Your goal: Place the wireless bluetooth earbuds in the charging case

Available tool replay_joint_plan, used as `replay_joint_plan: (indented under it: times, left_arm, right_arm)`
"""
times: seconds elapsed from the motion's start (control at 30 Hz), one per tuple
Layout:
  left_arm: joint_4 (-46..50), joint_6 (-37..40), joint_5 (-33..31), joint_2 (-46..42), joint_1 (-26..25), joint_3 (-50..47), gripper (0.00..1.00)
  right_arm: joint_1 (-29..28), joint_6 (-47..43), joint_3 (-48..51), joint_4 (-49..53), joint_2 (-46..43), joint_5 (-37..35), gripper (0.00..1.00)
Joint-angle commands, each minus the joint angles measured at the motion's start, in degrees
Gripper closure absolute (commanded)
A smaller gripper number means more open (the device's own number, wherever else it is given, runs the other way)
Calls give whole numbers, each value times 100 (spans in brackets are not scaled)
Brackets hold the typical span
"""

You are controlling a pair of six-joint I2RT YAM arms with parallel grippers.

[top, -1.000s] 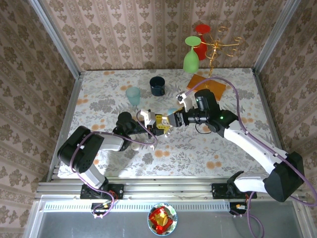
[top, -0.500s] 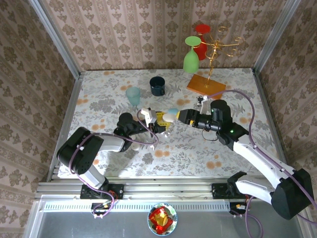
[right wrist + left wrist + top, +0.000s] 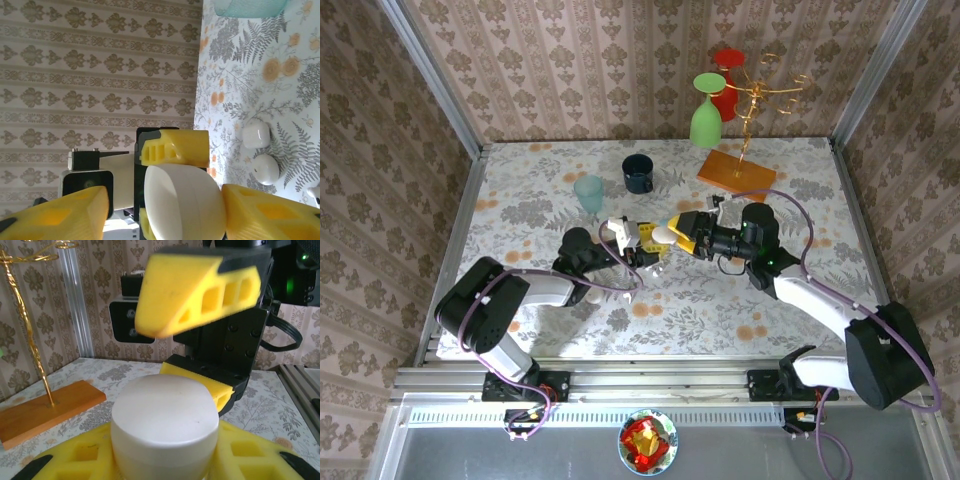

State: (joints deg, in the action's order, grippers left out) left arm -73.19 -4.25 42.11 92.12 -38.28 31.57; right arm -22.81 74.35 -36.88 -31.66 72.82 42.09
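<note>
Orange-flowered surface: both arms reach in from its near edge and meet above its middle.
Left arm: the left end effector is clamped on the charging case. From above, its fingers are largely in view beside the case.
Right arm: the right end effector has its jaws apart, one yellow finger on each side of the charging case. Whether either finger touches it cannot be told.
Gold rack: far right corner, on an orange base, cut off in the left wrist view.
Teal cup: near the far edge, left of middle, cut off at the top of the right wrist view.
Held charging case: white and rounded, clear of the surface above its middle.
Tiny earbuds: two white pieces lying just beside each other, left of middle toward the near edge, too small for detail.
Change: half a second ago the right end effector stood just right of the case, and now it straddles it. The left arm and the case have moved only slightly.
</note>
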Motion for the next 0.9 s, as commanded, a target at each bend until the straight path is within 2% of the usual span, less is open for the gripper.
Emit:
replay_joint_plan:
  times: [0.0,0.13,0.27,0.37,0.4,0.47,0.53,0.6,0.67,0.73,0.87]
  left_arm:
    - [-100,52,-68,-143,-78,37,73]
    - [-99,103,-268,-273,-82,-137,73]
    - [-94,85,-260,-334,-77,-251,71]
    - [-92,60,-327,-376,-80,-331,62]
    - [-91,57,-359,-400,-77,-355,55]
    - [-85,63,-480,-502,-79,-443,33]
    - [-58,86,-484,-638,-65,-576,19]
    - [52,141,-803,-823,-44,-742,9]
    - [482,188,-1034,-1091,-27,-912,4]
    - [1410,258,-1344,-1464,-41,-927,1]
    - [3155,473,-2068,-2259,-128,-881,0]
  right_arm:
    - [7,310,-28,-599,23,368,44]
    - [18,179,-38,-467,30,387,65]
    - [106,173,-47,-497,71,484,78]
    - [190,160,-81,-447,92,531,80]
    - [212,138,-96,-442,108,529,79]
    - [289,30,-117,-282,116,457,80]
    - [390,-201,-158,72,139,337,80]
    - [521,-548,-187,482,157,136,81]
    - [691,-932,-227,970,217,-100,81]
    - [881,-1318,-257,1487,331,-434,81]
    - [1193,-1799,-280,1872,738,-907,82]
